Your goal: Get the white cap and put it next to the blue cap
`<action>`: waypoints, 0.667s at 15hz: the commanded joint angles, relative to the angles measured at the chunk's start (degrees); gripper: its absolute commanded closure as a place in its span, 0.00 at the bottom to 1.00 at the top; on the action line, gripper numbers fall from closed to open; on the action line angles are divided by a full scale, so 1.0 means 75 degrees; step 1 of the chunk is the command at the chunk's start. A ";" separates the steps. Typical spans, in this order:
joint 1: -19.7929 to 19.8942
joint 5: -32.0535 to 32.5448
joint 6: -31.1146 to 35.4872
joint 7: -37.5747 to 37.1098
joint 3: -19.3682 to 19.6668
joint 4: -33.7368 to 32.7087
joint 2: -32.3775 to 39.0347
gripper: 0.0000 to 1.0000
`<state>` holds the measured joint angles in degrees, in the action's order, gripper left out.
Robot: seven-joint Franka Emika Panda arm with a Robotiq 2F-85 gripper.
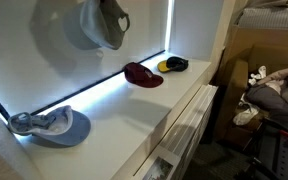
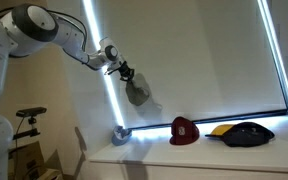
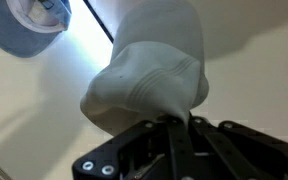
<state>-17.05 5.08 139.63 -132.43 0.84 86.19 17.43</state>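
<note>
My gripper (image 2: pixel 125 73) is shut on the white cap (image 2: pixel 137 93) and holds it hanging in the air above the white shelf (image 2: pixel 204 155). The cap also shows large at the top of an exterior view (image 1: pixel 102 25) and fills the middle of the wrist view (image 3: pixel 149 70), pinched between the fingers (image 3: pixel 174 118). The blue cap (image 1: pixel 52 125) lies on the shelf at one end, below the hanging cap; it shows in the wrist view (image 3: pixel 29 25) at the top left and in an exterior view (image 2: pixel 121 135).
A dark red cap (image 1: pixel 142 74) and a black and yellow cap (image 1: pixel 171 65) lie further along the shelf; they also show in an exterior view, the red cap (image 2: pixel 184 130) and the black one (image 2: pixel 246 134). A lit strip runs along the wall behind. Clutter stands beyond the shelf edge (image 1: pixel 269 95).
</note>
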 commanded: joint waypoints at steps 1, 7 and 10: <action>-0.0457 0.0886 0.0147 -0.0141 -0.0378 0.0798 -0.0660 0.99; 0.0097 -0.1402 0.1606 0.3032 -0.1530 0.2237 -0.1324 0.99; 0.0429 -0.3079 0.2346 0.4814 -0.1759 0.2584 -0.1097 0.99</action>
<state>-17.27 -8.64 151.66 -107.28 -9.79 101.00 9.44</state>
